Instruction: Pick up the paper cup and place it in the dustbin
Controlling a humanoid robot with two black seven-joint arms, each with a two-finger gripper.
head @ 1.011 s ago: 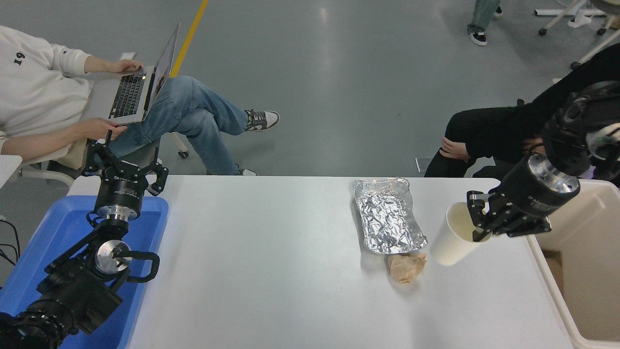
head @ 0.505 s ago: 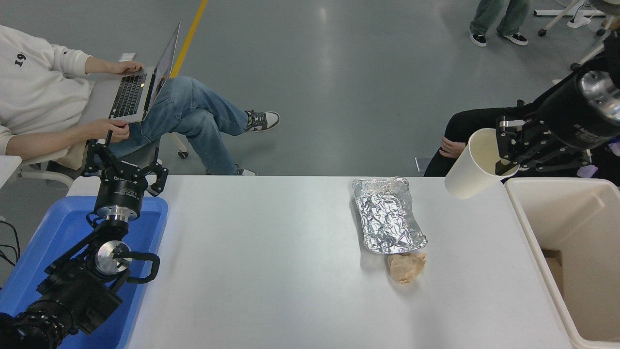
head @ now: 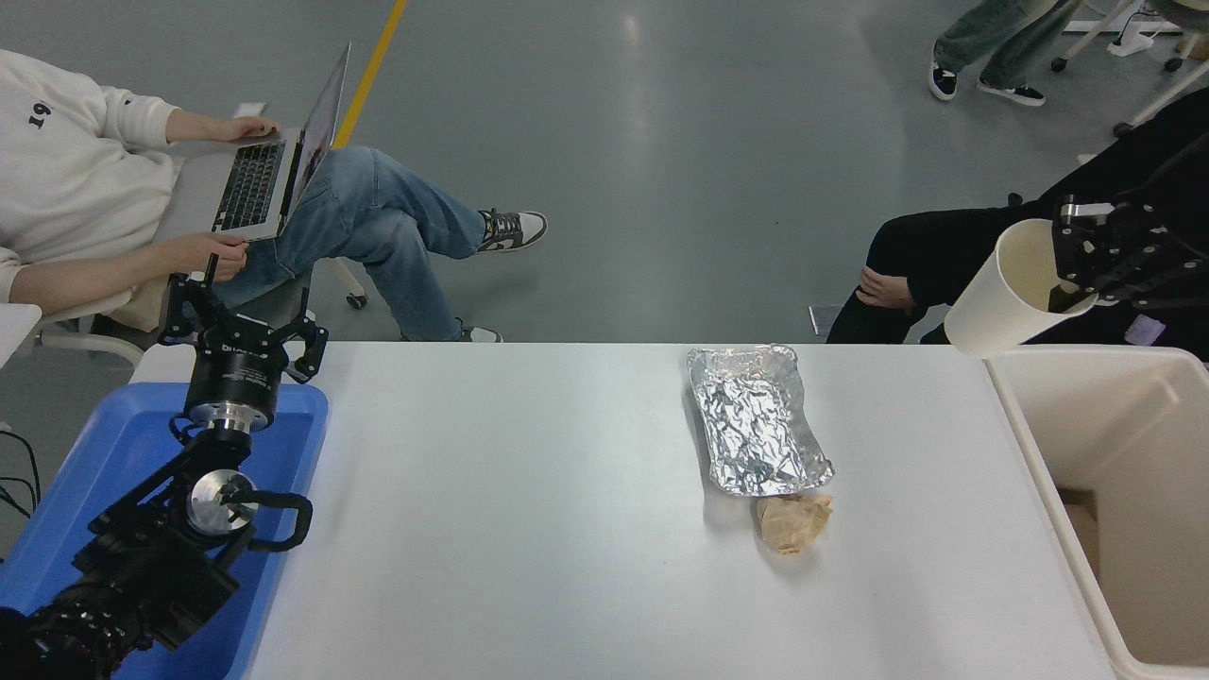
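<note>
My right gripper (head: 1072, 274) is shut on the rim of the cream-white paper cup (head: 1001, 293), one finger inside it. It holds the cup tilted, high in the air, over the far left corner of the beige dustbin (head: 1039, 453) at the table's right end. My left arm is parked at the lower left, and its gripper (head: 241, 326) is open above the blue tray.
A crinkled silver foil tray (head: 756, 420) and a crumpled tan paper wad (head: 791, 521) lie on the white table (head: 519, 510). A blue plastic tray (head: 104, 444) sits at the left. People sit at the far side, one with a laptop (head: 269, 161).
My right gripper has carried the cup further up and to the right, to above the dustbin's far corner. The left arm has not moved.
</note>
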